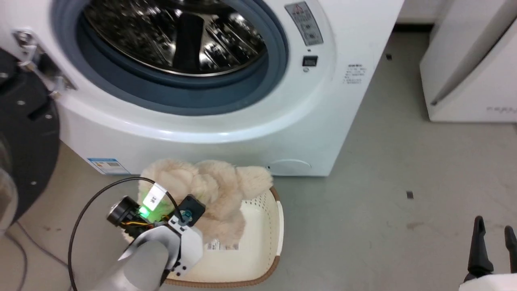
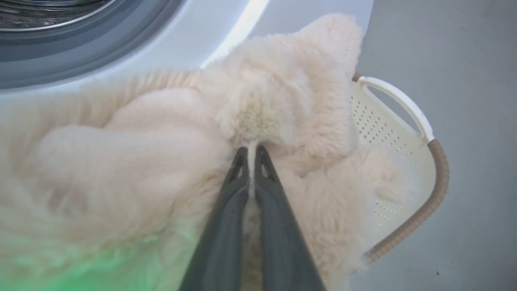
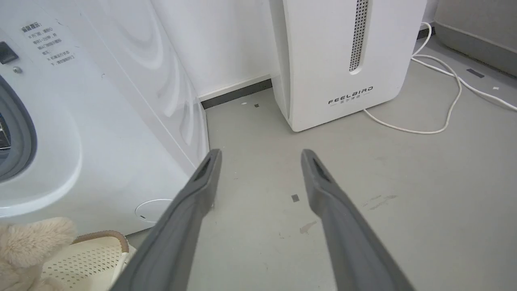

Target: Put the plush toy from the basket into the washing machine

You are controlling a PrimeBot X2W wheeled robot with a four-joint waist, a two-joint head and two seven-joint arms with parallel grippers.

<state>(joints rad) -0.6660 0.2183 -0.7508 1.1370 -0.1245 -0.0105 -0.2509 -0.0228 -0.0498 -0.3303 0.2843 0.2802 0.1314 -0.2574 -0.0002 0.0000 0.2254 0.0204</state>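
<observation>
Closed on a tuft of the toy (image 2: 153, 161), the left gripper (image 2: 252, 150) was lifting it. The toy was held up above the basket (image 2: 408, 105), placed just before the washer (image 1: 250, 133), whose door was open. The right gripper (image 3: 260, 153) was held open, aside.

I see the plush toy (image 1: 214, 190) hanging from my left gripper above the basket (image 1: 262, 226) on the floor, just before the washing machine (image 1: 242, 133), whose porthole is open. My left arm (image 1: 161, 246) is over the toy; my right gripper (image 1: 494, 223), fingers apart, is at lower right.
</observation>
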